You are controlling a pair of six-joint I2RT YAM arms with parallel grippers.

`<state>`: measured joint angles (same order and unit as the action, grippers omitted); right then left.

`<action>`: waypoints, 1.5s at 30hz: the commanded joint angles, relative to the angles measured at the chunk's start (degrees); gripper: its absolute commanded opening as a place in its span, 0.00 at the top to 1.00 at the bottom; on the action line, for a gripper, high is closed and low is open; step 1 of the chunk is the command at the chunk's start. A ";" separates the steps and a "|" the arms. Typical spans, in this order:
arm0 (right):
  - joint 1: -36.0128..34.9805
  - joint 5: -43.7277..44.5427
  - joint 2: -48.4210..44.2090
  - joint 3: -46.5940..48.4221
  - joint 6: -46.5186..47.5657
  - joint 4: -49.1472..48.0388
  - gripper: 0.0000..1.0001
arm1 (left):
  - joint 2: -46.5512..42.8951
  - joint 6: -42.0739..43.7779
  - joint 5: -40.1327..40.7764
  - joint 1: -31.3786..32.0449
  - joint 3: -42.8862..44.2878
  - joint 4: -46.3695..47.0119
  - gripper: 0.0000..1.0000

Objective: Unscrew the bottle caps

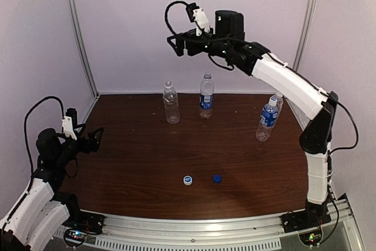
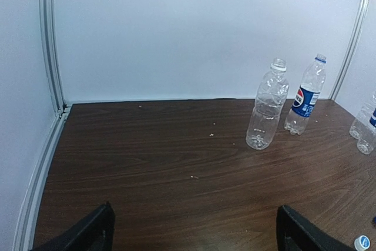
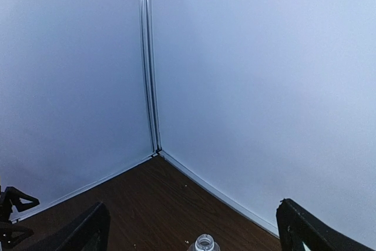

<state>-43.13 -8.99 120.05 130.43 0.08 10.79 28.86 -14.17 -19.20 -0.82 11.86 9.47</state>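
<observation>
Left fingers (image 1: 94, 140) low over L side of dark brown wooden table (image 1: 135, 163), spread wide, nothing betw. them. Right fingers (image 1: 174, 46) high above far part of table, also spread wide, holding nothing.

Bottles, all upright along far half of table:
- nearly label-free clear plastic bottle (image 1: 171, 104), far centre. Neck open, no cap. Its open mouth shows at bottom edge of right wrist view.
- clear plastic bottle w/ blue Pepsi-style label (image 1: 206, 97), just R of it, not touching. Only a blue ring on its neck, no cap.
- front clear bottle w/ blue label (image 1: 267, 120) and rear clear bottle (image 1: 278, 101) at R side, close together; touching or not, can't tell. Tops too small to read for caps.

Loose caps lie on table near front centre, well apart from all bottles: small round white cap w/ blue mark (image 1: 188, 179) and, near it to the R, small round solid dark blue cap (image 1: 217, 177). Not touching. Both sets of fingers apart from every bottle and cap.
</observation>
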 commanded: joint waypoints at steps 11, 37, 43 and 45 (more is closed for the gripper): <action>15.56 30.60 -25.07 -16.61 -16.18 63.36 0.14 | 0.25 -0.15 -3.62 -0.41 -1.31 4.52 0.03; 27.66 12.59 -17.32 -26.85 -14.53 56.56 0.35 | -0.29 0.14 -4.27 -0.41 -1.75 4.77 0.03; 27.72 14.07 -16.77 -27.58 -14.29 56.08 0.41 | -0.39 0.11 -4.09 -0.41 -1.75 4.76 0.03; 27.83 13.54 -16.19 -27.62 -13.94 56.03 0.45 | -0.51 0.09 -4.16 -0.40 -1.75 4.73 0.03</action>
<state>-15.90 4.14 102.67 103.53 -14.35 67.48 28.84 -14.06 -22.76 -0.82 10.70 12.03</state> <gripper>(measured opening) 0.572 0.974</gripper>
